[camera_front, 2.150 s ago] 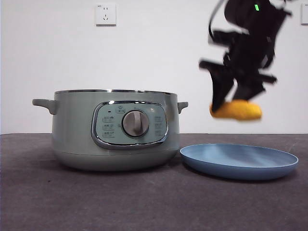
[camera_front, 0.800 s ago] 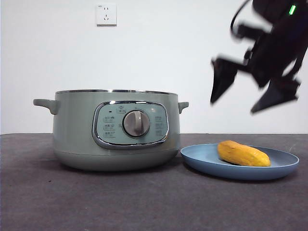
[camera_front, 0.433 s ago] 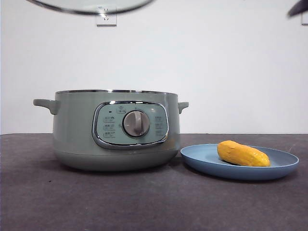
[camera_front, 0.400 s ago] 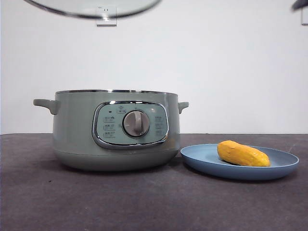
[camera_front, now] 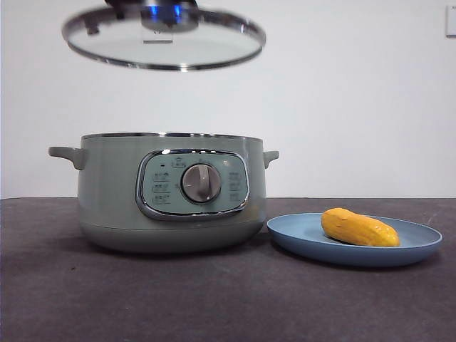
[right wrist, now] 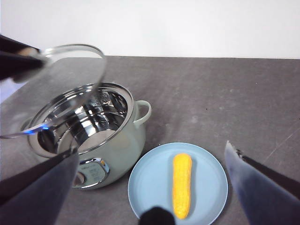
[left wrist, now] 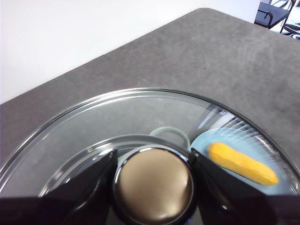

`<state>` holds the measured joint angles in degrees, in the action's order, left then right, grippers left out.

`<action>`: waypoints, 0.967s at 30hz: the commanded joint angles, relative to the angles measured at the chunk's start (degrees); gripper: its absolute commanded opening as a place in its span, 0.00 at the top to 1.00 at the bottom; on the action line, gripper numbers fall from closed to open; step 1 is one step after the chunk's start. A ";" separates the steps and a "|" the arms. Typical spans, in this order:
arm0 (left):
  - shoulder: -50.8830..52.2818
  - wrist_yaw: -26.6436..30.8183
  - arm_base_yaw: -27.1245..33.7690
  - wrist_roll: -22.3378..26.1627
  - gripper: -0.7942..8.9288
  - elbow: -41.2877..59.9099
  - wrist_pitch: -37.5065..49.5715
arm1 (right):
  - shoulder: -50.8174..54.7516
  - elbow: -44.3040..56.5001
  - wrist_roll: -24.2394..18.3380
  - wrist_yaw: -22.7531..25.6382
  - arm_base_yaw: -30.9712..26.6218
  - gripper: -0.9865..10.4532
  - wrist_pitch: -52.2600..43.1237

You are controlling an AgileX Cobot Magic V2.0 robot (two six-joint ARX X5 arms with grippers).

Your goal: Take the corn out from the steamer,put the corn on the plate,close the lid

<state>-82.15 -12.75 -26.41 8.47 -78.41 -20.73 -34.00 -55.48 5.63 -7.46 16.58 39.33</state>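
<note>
Overhead at the left of the front view, the lid (camera_front: 164, 43) hangs in the air, carried by the left gripper (left wrist: 152, 185), whose two black jaws are clamped on either side of the knob (left wrist: 153, 184). Directly below it stands the steamer (camera_front: 171, 192), its mouth uncovered and, in the right wrist view, its shiny inner bowl bare. That is the relation the next move turns on: the lid sits almost squarely over the pot's opening, slightly tilted, with a clear gap of air between rim and rim, so what remains looks like a straight descent with a small levelling. The left arm is the one placed for it.

Just beside the steamer to the right, the plate (camera_front: 354, 246) rests on the table (camera_front: 214, 299) with the corn (camera_front: 359, 227) lying on it, its long axis running from near edge to far edge of the plate in the right wrist view. The right gripper (right wrist: 150, 187) hovers high above the plate, jaws spread wide and holding nothing.

By count: one lid, one steamer, one plate, one cob, two grippers.
</note>
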 commanded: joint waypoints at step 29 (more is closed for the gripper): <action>-8.72 2.01 2.16 0.83 0.92 9.38 19.85 | 1.49 0.24 1.01 -0.11 0.04 0.44 3.39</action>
<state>-91.59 -10.24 -24.62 8.84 -68.44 -3.33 -32.60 -55.48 6.22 -7.51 16.58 42.92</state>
